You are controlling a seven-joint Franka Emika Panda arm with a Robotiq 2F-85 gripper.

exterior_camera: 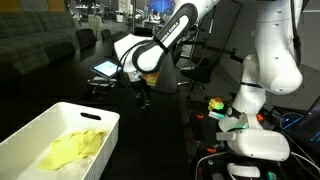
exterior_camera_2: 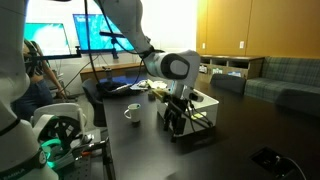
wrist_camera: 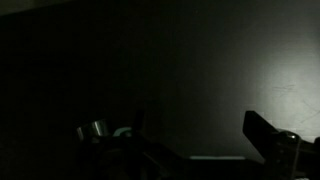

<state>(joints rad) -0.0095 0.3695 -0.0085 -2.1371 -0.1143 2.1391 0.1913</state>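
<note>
White bin (exterior_camera: 40, 122), yellow cloth (exterior_camera: 75, 150) inside, in front | mug (exterior_camera_2: 131, 114) upright on table (exterior_camera_2: 225, 150), near your gripper (exterior_camera_2: 176, 126) | jaws apart, empty | mug likely stiff, breakable: pinch its rim.

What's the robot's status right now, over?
Gripper open, low over dark table. White bin with yellow cloth nearby, untouched. Mug to one side, nothing blocking.

Robot research lab set in an office space, dimly lit. Large lit screen (exterior_camera_2: 60, 38) on a stand, with more monitors (exterior_camera: 155, 8) glowing at the back. Black work table (exterior_camera_2: 150, 155), loose cables (exterior_camera: 212, 160) beside the robot base (exterior_camera: 258, 145). Grey plaid sofa (exterior_camera_2: 285, 75) and wood wall panels (exterior_camera_2: 235, 28) suggest an office lounge
</note>
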